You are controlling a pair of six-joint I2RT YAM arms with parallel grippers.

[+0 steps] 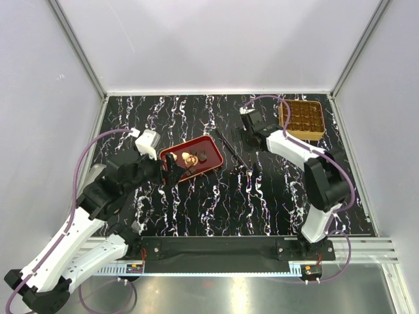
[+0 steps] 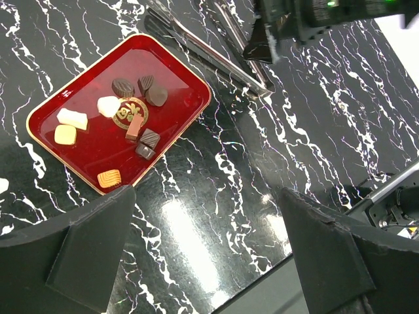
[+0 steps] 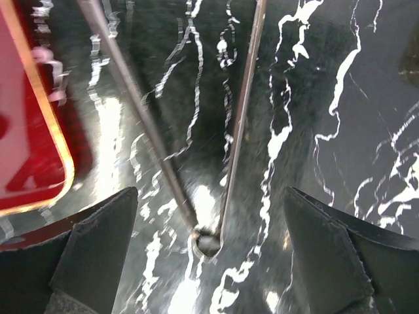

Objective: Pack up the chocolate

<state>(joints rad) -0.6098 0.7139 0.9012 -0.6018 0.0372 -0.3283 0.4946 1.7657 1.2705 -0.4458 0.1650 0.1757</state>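
Broadly, the black marbled surface (image 1: 262, 203) reads as a pick-and-place line: supply L of centre, destination far R, tool btwn. Left gripper (image 2: 206, 258) hangs above the surface just beside the red tray (image 2: 177, 69), jaws spread wide w/ nothing in them. It's prob. parked there to watch the tray. Right gripper (image 3: 209, 252) sits low over the tongs (image 3: 240, 118), jaws also wide open & empty, straddling the joined end. That looks like a line-up to grab the tool, tho no contact is visible. Gold box (image 1: 281, 114) w/ its grid of compartments lies far R, near the right arm (image 1: 294, 147) and well apart from the tray, so each pc must cross the middle. The chocolate (image 2: 156, 96) is in the tray: dark, pale & caramel pcs scattered round the printed emblem (image 2: 131, 112). Whether any box cell is filled is too small to tell.

Views:
- **Top:** only this one shows the box & overall spacing, but it shows just a couple of lumps.
- **Left wrist:** gives each pc separately, plus part of the tongs.
- **Right wrist:** shows the tongs' hinge close up, plus one blurred tray corner.
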